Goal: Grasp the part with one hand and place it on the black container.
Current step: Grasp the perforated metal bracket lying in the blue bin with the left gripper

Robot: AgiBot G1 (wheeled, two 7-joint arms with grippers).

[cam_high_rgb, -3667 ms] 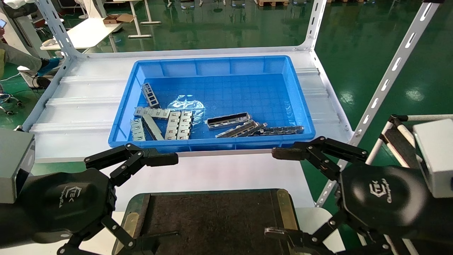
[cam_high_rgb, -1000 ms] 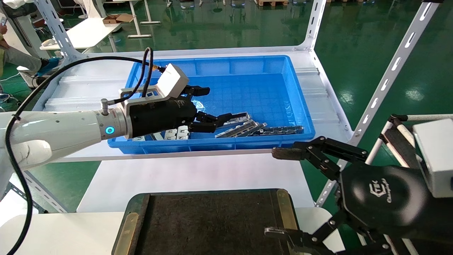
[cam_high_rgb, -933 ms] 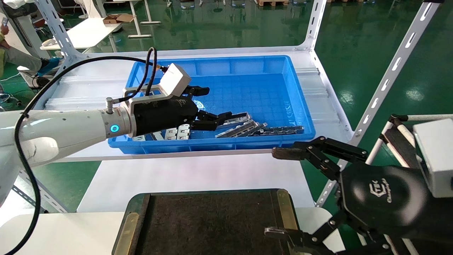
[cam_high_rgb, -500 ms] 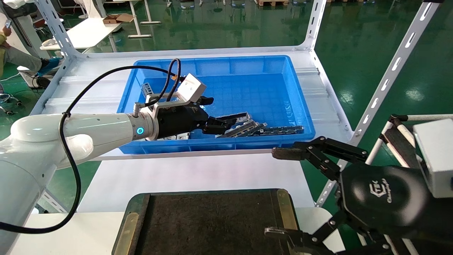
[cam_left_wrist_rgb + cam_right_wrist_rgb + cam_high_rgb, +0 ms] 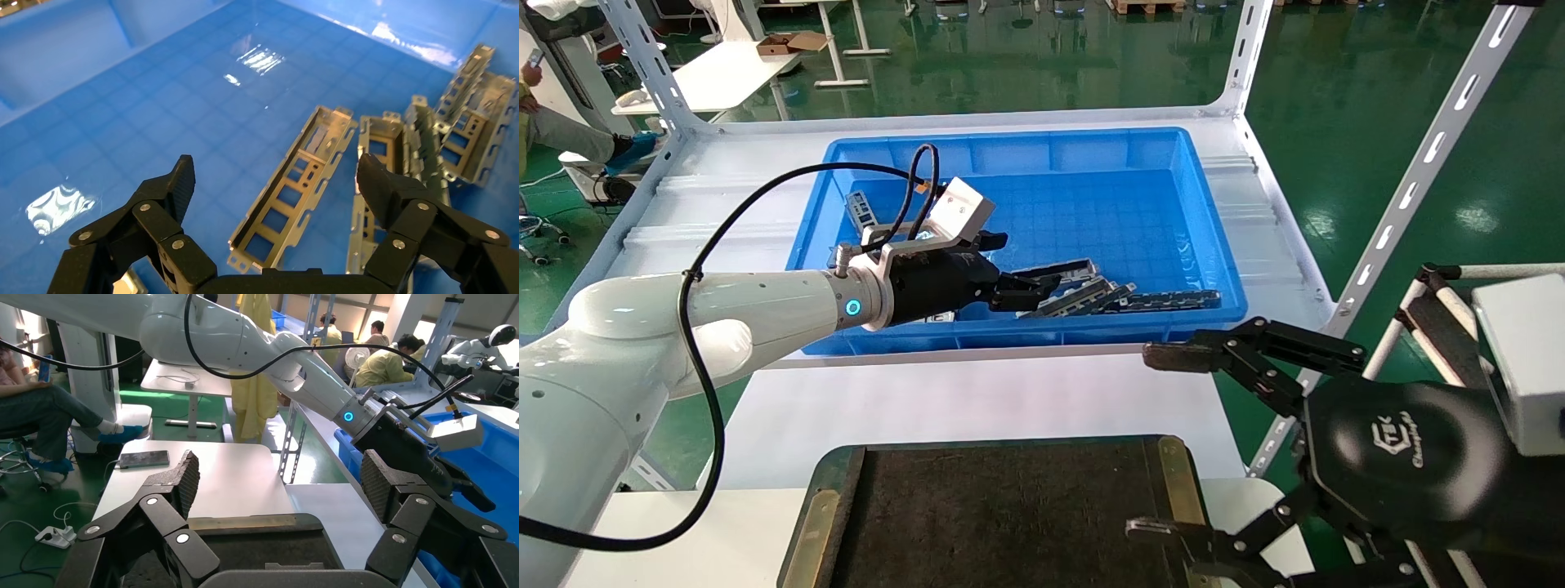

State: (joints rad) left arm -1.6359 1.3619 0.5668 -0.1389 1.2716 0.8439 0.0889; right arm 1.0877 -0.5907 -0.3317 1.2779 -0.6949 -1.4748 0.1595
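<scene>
Head view: the left end effector point(image 5: 1030, 263) reaches low into the blue bin point(image 5: 1214, 245), fingers spread over the part point(image 5: 1065, 270). The right end effector point(image 5: 1164, 441) hangs open beside the black container point(image 5: 1009, 506).

Left wrist view: fingers point(image 5: 177, 184) straddle the part point(image 5: 294, 187), gripping nothing.

— Where is the left gripper point(image 5: 1030, 265)?
— Stretched forward on its white arm, wrist ring glowing blue, fingers point(image 5: 177, 180) spread wide.
— The right gripper point(image 5: 1164, 441)?
— Parked low at the right, jaws likewise apart.
</scene>
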